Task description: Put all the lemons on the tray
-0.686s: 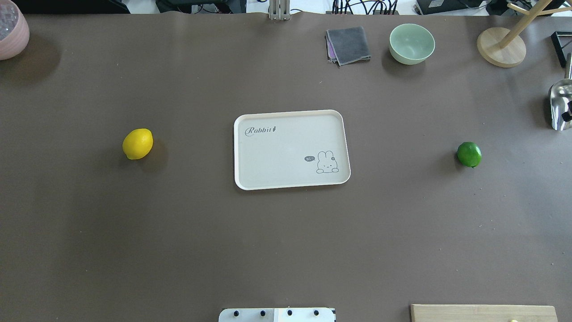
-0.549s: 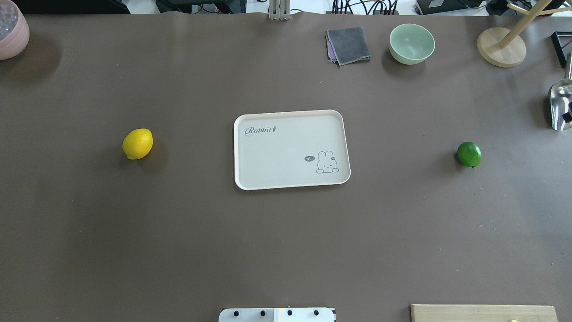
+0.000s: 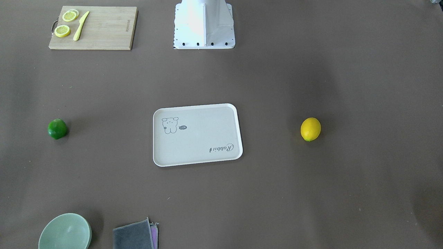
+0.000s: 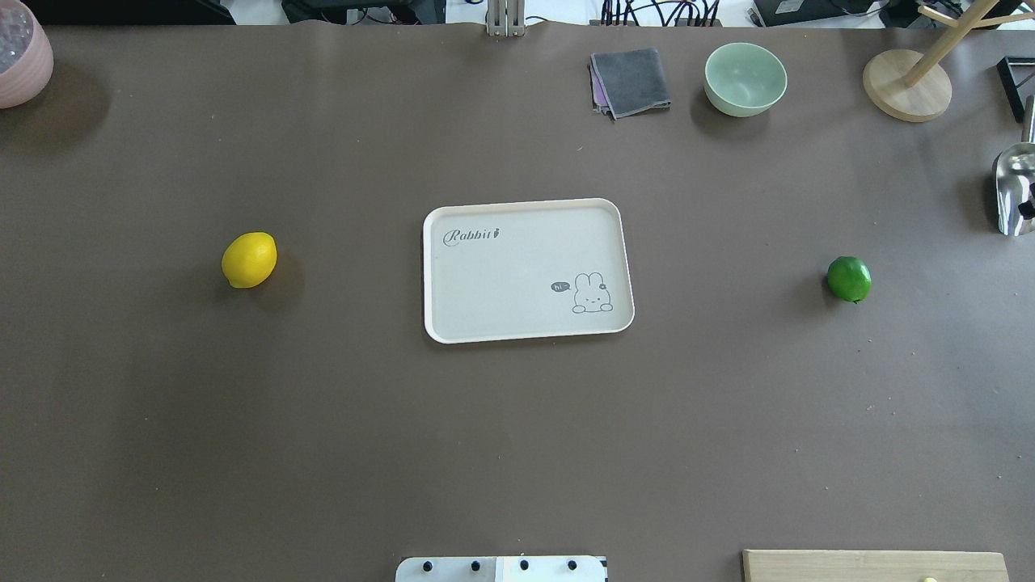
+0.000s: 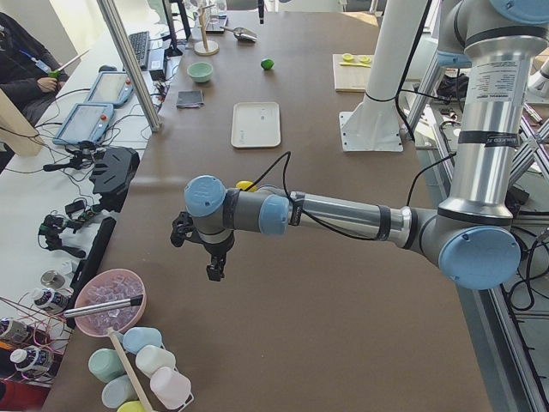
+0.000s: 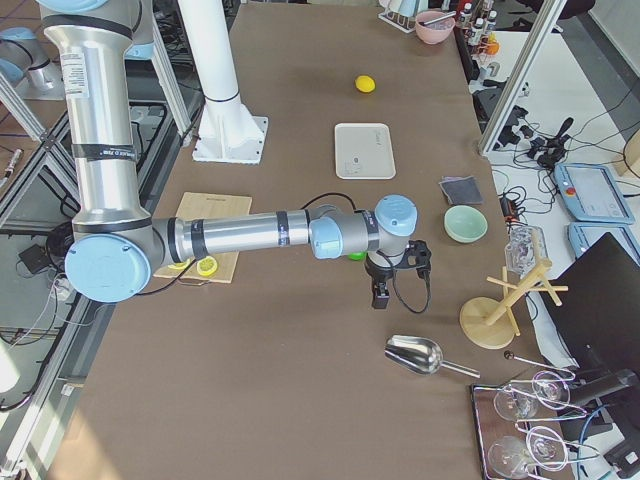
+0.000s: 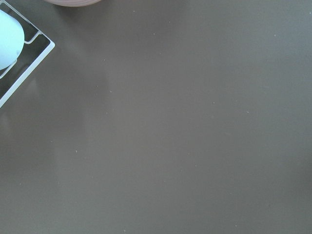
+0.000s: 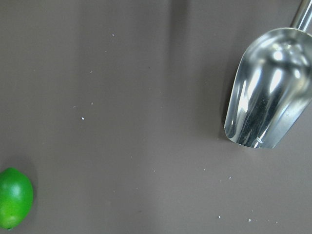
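Observation:
The yellow lemon lies on the brown table left of the tray. The green lemon lies right of the tray and shows at the lower left of the right wrist view. The tray holds nothing. Neither gripper shows in the overhead or front views. My left gripper hangs over the table's left end, away from the yellow lemon. My right gripper hangs over the right end, near the green lemon. I cannot tell whether either is open or shut.
A wooden cutting board with lemon slices and a knife lies by the robot base. A green bowl, a grey cloth and a wooden stand are at the far edge. A metal scoop lies at the right end, a pink bowl at the far left.

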`<state>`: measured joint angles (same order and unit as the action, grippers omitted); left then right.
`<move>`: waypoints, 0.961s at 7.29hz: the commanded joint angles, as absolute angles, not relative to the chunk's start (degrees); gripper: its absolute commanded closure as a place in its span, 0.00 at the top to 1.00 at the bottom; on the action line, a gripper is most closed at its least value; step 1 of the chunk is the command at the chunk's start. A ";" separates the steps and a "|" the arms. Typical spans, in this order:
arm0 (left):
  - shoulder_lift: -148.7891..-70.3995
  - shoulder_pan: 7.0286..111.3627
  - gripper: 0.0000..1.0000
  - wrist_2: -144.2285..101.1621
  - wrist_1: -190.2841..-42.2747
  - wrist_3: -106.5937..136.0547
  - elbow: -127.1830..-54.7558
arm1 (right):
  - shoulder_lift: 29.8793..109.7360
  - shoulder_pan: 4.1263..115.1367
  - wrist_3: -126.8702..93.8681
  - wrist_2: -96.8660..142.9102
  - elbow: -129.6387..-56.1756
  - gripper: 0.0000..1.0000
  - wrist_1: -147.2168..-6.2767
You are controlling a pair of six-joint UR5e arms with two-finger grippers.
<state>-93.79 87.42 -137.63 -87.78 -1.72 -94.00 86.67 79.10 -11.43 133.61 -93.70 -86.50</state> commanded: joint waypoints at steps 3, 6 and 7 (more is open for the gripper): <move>-93.79 87.36 0.98 -138.16 -88.15 -2.10 -93.41 | 87.71 79.36 -11.43 133.60 -94.65 1.00 -86.14; -93.16 87.54 0.98 -138.25 -88.24 -1.93 -95.27 | 90.60 79.37 -11.42 132.89 -97.63 1.00 -85.87; -92.29 87.63 0.98 -138.34 -88.16 -1.50 -95.53 | 90.79 79.28 -11.25 132.89 -97.39 1.00 -85.87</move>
<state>-93.01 87.54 -138.26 -88.22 -1.80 -95.24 89.88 79.33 -11.23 132.86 -96.96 -85.89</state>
